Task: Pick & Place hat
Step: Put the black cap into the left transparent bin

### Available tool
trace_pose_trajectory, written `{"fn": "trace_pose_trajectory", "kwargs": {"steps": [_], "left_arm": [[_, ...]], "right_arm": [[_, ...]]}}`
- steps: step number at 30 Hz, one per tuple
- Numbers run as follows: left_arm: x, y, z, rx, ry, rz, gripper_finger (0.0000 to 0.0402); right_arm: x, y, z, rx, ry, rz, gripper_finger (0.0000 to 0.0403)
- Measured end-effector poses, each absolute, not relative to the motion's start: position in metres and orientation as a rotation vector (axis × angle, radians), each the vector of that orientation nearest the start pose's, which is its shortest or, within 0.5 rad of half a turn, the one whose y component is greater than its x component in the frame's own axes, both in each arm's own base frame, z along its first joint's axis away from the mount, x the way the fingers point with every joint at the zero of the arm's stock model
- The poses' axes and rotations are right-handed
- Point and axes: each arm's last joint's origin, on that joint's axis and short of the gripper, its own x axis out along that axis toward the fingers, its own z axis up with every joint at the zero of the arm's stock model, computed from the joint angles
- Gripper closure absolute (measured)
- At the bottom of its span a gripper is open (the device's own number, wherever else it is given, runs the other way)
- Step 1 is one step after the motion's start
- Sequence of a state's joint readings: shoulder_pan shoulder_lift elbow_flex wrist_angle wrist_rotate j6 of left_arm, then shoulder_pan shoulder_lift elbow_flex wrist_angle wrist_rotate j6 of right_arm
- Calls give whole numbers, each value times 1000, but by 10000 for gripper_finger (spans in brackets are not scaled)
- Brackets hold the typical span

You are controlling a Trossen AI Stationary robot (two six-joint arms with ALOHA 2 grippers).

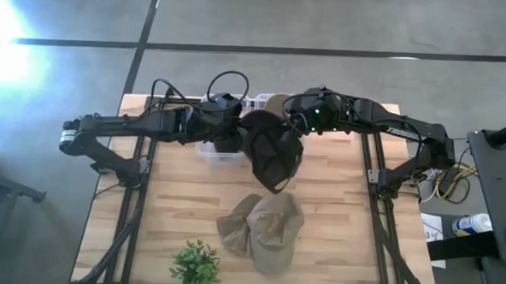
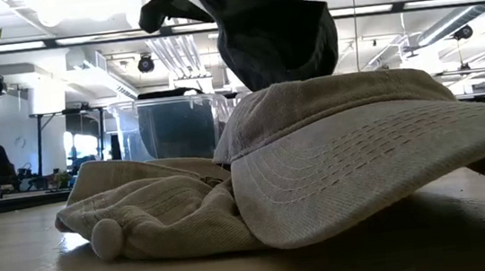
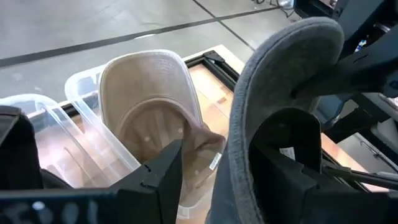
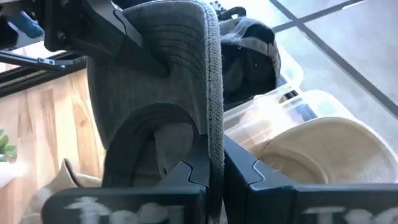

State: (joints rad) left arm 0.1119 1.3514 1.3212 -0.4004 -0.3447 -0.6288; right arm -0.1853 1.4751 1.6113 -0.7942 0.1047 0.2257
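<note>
A dark grey hat [image 1: 274,156] hangs in the air between my two grippers, above the far middle of the table. The low view shows the dark hat [image 2: 276,24] clear of the beige hats [image 2: 318,164] below it. My right gripper [image 4: 214,177] is shut on its brim. My left gripper [image 3: 214,168] is open, one finger on each side of the same brim [image 3: 280,68]. Two beige hats [image 1: 262,228] rest crumpled on the wood, near the middle. Another beige hat [image 3: 155,112] sits inside a clear bin [image 3: 81,87]. My right gripper pinches the dark hat's brim at its stitched edge [image 4: 214,140] between both fingers, coming at a slant from the table's right. The hat is lifted clear and its crown hangs below the brim. My left gripper has one finger [image 3: 286,149] against the brim's face [image 3: 239,155], and the other finger [image 3: 161,174] stands apart.
Clear plastic bins [image 1: 223,149] stand at the table's far edge under the grippers; one bin [image 4: 292,106] holds a beige hat [image 4: 323,149], and to its left lies another dark hat [image 4: 255,56]. A small green plant [image 1: 196,264] stands at the near edge.
</note>
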Motion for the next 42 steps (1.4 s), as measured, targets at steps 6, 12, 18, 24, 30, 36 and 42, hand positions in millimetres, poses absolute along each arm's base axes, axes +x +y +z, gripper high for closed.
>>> {"fn": "trace_pose_trajectory", "kwargs": {"steps": [6,12,18,24,30,36,42], "left_arm": [[292,45,374,-523,285,563,278],[292,47,376,-486,288,554,387],[285,49,378,-435,318,600,394],[259,54,397,-352,380,798,395],[225,56,434,-274,250,1102,395],[209,57,435,-300,237,1248,395],[223,57,396,-379,348,1219,395]], "right_arm": [[300,-60,403,242,618,-354,390],[300,-60,403,257,612,-366,390],[298,-62,410,256,568,-437,354],[278,-63,437,199,486,-541,268],[254,-65,452,135,480,-765,201],[243,-66,444,171,503,-898,175],[242,-70,430,194,554,-934,170]]}}
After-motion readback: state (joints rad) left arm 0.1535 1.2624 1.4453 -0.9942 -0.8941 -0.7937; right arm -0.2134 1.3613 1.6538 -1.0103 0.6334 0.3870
